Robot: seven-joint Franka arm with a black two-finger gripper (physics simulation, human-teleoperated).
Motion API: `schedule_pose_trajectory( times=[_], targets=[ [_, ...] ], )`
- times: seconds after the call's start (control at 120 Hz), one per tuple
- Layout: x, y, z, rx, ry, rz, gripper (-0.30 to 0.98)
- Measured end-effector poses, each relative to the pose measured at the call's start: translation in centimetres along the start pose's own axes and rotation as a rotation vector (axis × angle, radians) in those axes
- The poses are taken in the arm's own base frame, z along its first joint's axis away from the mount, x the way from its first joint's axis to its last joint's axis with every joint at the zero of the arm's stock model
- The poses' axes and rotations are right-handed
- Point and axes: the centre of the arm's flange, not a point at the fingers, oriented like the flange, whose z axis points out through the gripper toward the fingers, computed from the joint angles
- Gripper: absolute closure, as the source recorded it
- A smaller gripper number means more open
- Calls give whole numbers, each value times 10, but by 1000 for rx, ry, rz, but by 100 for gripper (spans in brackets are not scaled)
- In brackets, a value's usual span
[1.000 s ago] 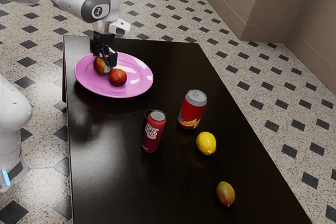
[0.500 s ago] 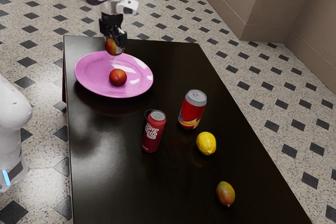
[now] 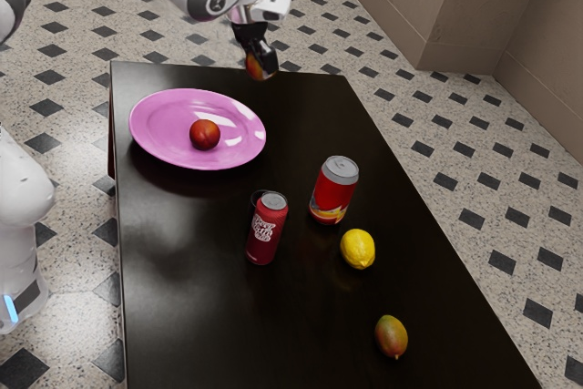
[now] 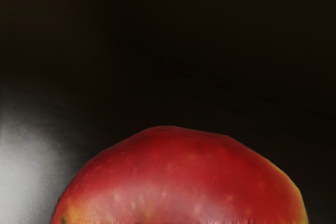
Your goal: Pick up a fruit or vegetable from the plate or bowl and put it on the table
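In the exterior view my gripper (image 3: pixel 259 63) is shut on a red-yellow mango (image 3: pixel 255 66), held in the air over the table's far end, off to the exterior view's right of the pink plate (image 3: pixel 155 138). The fingers partly cover the fruit. Its red, speckled skin bulges large at the lower edge of the wrist view, where the mango (image 4: pixel 184 177) has dark tabletop (image 4: pixel 157 66) behind it. One round red fruit (image 3: pixel 205 135) rests on the plate.
On the black table (image 3: pixel 200 316) stand a dark red can (image 3: pixel 265 234) and a wider red can (image 3: pixel 333 193). A lemon (image 3: pixel 358 249) lies beside the wider can, and another mango (image 3: pixel 392 336) lies nearer the camera.
My gripper has lifted the mango off the plate and carried it toward the exterior view's right, past the plate's rim. The other fruits and the cans have stayed where they were.
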Motion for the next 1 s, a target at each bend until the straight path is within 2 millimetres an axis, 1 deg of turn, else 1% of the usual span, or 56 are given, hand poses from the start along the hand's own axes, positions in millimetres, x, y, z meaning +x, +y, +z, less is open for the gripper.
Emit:
schedule_pose_trajectory(
  times=[0.05,0.167,0.383,0.475,0.533,0.742,0.883,1.0],
  targets=[
    [9,0,10,1,15,6,33],
    [13,0,39,-4,13,7,33],
    [14,1,65,-11,13,0,33],
    [14,1,86,-17,5,-4,32],
    [14,1,95,-19,11,-6,33],
    [17,2,114,-20,53,-9,33],
    [17,3,122,-20,79,-10,33],
    [16,4,134,-24,83,-15,33]
  ],
)
